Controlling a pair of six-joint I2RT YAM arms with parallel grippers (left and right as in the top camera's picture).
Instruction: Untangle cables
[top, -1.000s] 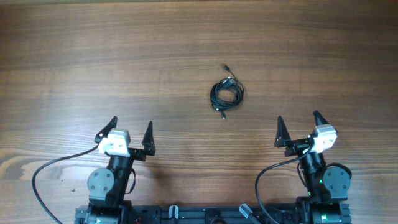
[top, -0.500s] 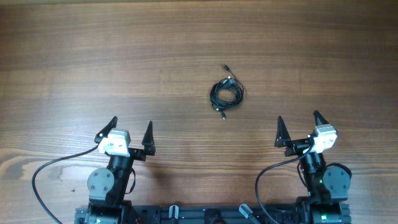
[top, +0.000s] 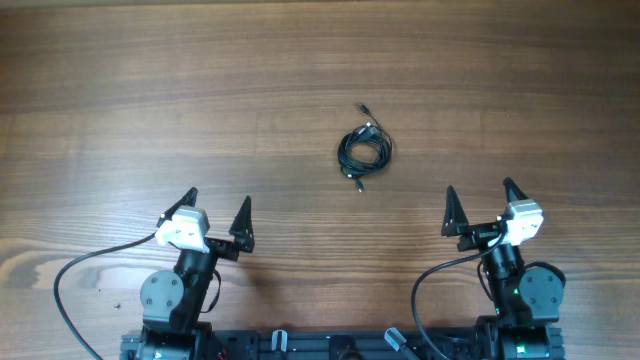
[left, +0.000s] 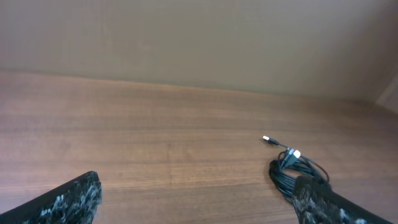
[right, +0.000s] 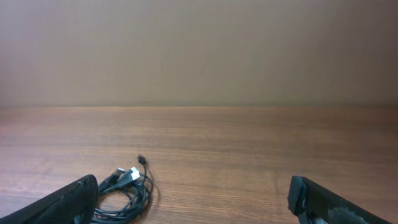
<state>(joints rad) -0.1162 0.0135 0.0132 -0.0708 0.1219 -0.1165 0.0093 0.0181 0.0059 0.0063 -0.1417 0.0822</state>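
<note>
The cables (top: 364, 150) lie as one small tangled coil of thin black cords near the table's middle, with small plugs sticking out at top and bottom. In the left wrist view the cables (left: 292, 174) sit at the lower right, partly behind one fingertip. The right wrist view has the cables (right: 127, 193) at the lower left, beside the left fingertip. My left gripper (top: 218, 208) stands open near the front edge, well left of the coil, with nothing between its fingers. My right gripper (top: 481, 203) is open too, right of and nearer than the coil, holding nothing.
The wooden table (top: 150, 90) stretches wide around the coil. Thick black arm cables (top: 75, 275) loop beside the left base and another loop (top: 430, 290) curves by the right base at the front edge. A plain wall rises behind the table.
My left gripper has shifted slightly right and toward the front edge. The right gripper and the coil have not moved.
</note>
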